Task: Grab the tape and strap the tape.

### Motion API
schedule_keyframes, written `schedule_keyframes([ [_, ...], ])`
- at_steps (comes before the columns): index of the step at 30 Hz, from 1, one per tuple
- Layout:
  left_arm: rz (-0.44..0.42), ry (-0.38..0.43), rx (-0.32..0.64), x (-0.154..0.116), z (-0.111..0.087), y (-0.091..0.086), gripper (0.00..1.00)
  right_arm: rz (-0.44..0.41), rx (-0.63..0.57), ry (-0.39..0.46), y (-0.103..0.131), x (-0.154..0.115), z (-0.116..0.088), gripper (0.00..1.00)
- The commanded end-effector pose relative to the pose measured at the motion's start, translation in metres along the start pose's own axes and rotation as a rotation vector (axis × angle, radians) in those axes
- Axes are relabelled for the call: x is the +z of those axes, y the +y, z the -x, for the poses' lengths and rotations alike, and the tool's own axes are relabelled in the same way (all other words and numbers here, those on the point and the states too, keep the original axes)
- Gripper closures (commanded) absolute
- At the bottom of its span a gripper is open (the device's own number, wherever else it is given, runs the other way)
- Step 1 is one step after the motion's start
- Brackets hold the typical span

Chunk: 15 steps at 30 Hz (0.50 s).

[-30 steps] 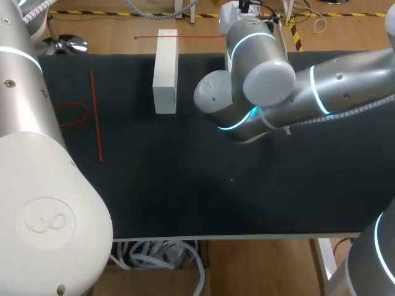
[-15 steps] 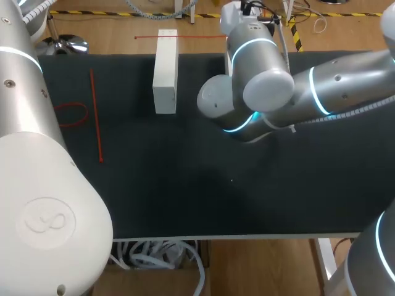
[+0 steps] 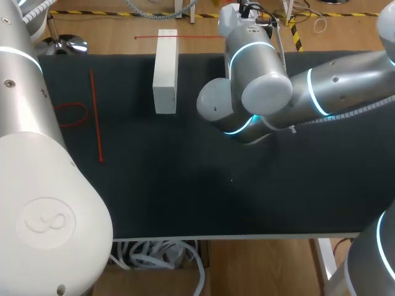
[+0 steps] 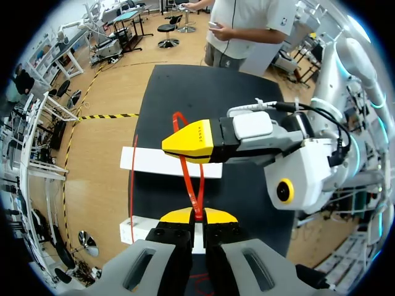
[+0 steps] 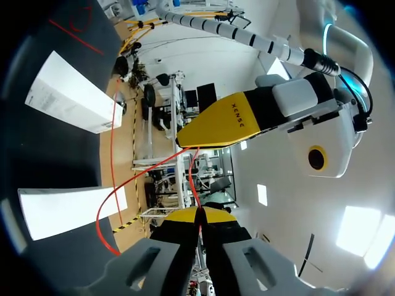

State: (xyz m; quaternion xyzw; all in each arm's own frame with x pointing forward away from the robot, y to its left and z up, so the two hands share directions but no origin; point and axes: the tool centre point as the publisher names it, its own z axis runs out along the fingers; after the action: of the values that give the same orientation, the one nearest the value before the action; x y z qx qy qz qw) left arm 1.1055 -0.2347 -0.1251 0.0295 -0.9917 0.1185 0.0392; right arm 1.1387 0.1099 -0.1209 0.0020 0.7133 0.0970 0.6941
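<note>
Left wrist view: left end effector [image 4: 197, 215], right end effector [image 5: 199, 213] both pinch tape [image 4: 185, 176] near table [image 4: 185, 86] edge.

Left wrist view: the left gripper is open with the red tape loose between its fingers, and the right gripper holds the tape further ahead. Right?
Not open: the left wrist view shows the left gripper shut on the red tape, yellow tips pressed together on it. The right gripper does hold the tape further ahead.
</note>
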Motion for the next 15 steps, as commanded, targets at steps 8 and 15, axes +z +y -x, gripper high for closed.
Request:
schedule_keyframes([
  [8, 0.005, 0.003, -0.001, -0.0013, 0.0009, -0.0017, 1.0, 0.011, 0.027, -0.031, 0.003, -0.0032, 0.0034, 1.0],
  [15, 0.005, 0.003, -0.001, -0.0013, 0.0009, -0.0017, 1.0, 0.018, 0.063, -0.047, 0.0039, -0.0048, 0.0032, 1.0],
])
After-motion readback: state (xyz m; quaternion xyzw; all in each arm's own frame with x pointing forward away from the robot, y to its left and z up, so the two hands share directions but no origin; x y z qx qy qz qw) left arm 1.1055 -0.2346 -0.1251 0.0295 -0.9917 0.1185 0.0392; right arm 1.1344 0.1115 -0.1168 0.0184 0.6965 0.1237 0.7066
